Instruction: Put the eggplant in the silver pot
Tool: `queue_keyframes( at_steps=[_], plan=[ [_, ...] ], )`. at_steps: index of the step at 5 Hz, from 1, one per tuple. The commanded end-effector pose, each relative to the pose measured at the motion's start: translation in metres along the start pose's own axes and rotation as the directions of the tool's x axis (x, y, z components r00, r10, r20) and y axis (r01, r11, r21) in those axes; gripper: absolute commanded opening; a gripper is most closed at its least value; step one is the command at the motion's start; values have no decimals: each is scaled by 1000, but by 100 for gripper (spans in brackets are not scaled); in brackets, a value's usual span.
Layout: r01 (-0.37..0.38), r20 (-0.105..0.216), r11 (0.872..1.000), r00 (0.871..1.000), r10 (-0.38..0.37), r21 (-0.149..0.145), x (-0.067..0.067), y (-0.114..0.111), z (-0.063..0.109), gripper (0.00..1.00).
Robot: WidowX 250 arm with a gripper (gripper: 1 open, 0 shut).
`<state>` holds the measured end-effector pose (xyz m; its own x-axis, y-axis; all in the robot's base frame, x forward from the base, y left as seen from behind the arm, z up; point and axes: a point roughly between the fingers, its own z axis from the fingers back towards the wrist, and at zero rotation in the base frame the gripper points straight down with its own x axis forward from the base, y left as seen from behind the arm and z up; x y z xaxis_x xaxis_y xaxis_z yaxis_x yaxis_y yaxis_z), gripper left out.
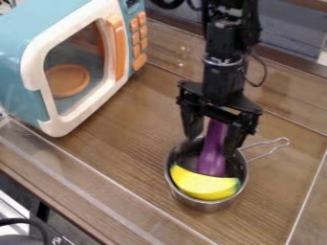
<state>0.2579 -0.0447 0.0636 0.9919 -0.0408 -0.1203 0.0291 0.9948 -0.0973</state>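
The purple eggplant [213,151] stands nearly upright with its lower end inside the silver pot [178,185], in the lower middle of the camera view. It leans on a yellow banana [205,184] that lies in the pot. The pot's wire loop handle [270,145] sticks out to the right. My gripper [220,137] hangs straight above the pot with its black fingers [186,122] spread wide on either side of the eggplant. The jaws are open and do not squeeze it.
A teal and cream toy microwave [71,62] stands at the left on the wooden table [115,153]. The table's front edge runs along the lower left.
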Motion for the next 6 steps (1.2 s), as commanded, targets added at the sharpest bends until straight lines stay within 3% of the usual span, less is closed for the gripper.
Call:
queue_keyframes(
  at_steps=[1,3,5,6],
  plan=[
    [-55,46,998,997,55,-2,-3,6,9,100],
    [-58,44,998,997,57,4,-8,11,9,100],
    [77,32,997,996,-78,25,-7,12,17,100],
    [72,38,997,997,-73,26,-10,20,11,100]
  ],
)
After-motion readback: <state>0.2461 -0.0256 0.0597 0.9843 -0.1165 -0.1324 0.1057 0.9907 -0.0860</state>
